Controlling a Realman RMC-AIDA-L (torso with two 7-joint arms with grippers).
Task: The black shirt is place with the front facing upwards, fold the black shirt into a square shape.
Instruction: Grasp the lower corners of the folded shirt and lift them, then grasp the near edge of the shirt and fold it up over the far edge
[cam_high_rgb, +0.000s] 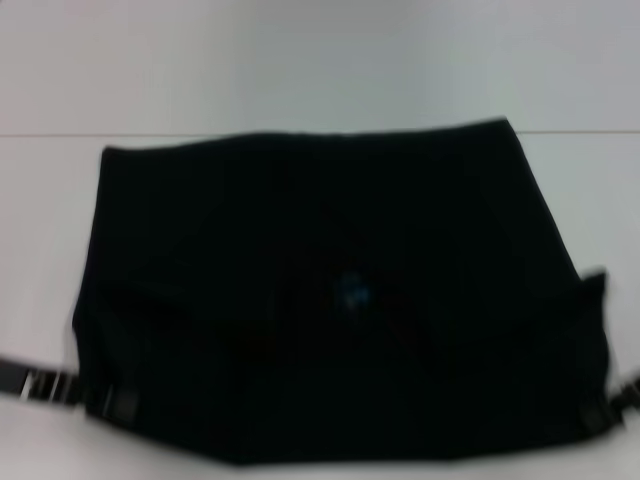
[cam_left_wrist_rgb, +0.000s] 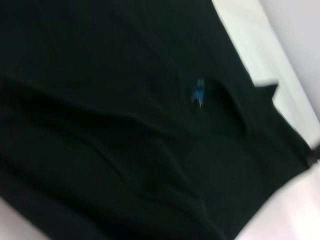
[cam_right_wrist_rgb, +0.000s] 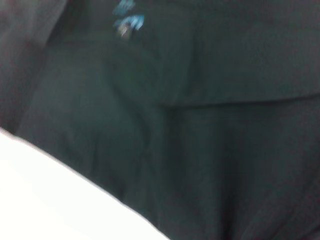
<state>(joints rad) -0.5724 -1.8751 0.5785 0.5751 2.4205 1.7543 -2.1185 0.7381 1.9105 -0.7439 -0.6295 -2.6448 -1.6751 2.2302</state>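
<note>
A: Where's the shirt (cam_high_rgb: 330, 290)?
B: Spread across the white table (cam_high_rgb: 300, 70), blue label (cam_high_rgb: 352, 291) showing mid-cloth.
A: And the grippers?
B: Left gripper (cam_high_rgb: 105, 400) and right gripper (cam_high_rgb: 612, 400) sit at its near corners; both grip it.

Lab/test bench suggested; plain white table (cam_high_rgb: 300, 80) seen w/ seam line at 12 o'clock; no furnishings shown.

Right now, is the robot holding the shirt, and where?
Yes: the left end effector and right end effector hold the black shirt's near corners.
</note>
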